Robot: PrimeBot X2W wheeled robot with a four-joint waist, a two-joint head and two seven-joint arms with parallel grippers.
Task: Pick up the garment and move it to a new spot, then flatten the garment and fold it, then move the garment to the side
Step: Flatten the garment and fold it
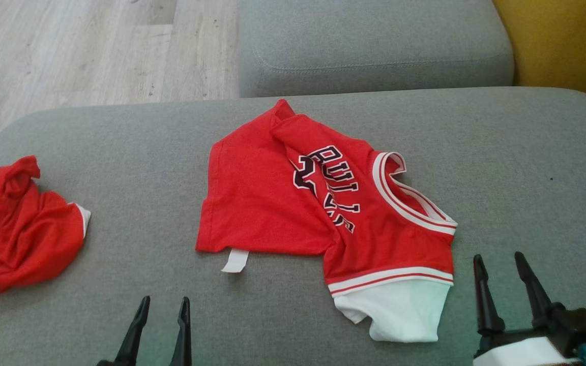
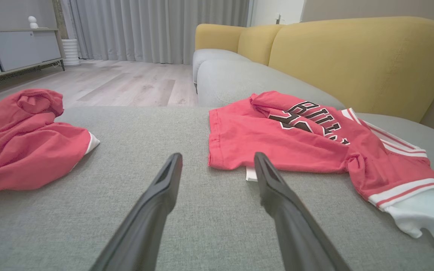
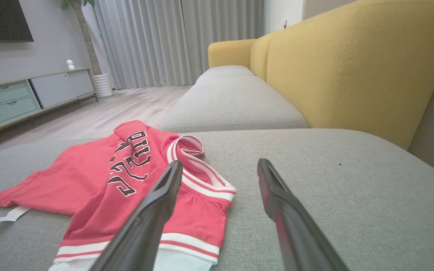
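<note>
**A:** Count first.

**B:** Garments: two, both red. Hands: two. Grey seat cushions: two. The near cushion [image 1: 120, 147] carries both garments. The far cushion [image 1: 374, 46] sits beyond it, with the yellow backrest [image 1: 562, 46] off to the right.

**A:** The task's piece?

**B:** The red jersey [image 1: 262, 203], mid-cushion. It lies mostly flat but rumpled. A diagonal fold crosses the chest and creases the black, white-edged lettering. There is red-and-white striped trim at the neck, which faces right, and along the near band. A white panel [image 1: 400, 310] spills out below that band. One white label [image 1: 235, 261] pokes out from under the near edge.

**A:** The other garment?

**B:** The crumpled red heap [image 1: 18, 234] lies at the cushion's left end, well apart from the jersey.

**A:** Hands?

**B:** The left hand [image 1: 165, 301] is at the near edge, left of the label. The right hand [image 1: 498, 258] is just right of the white panel. Both are released, fingers spread with nothing between them, and neither touches cloth.
</note>
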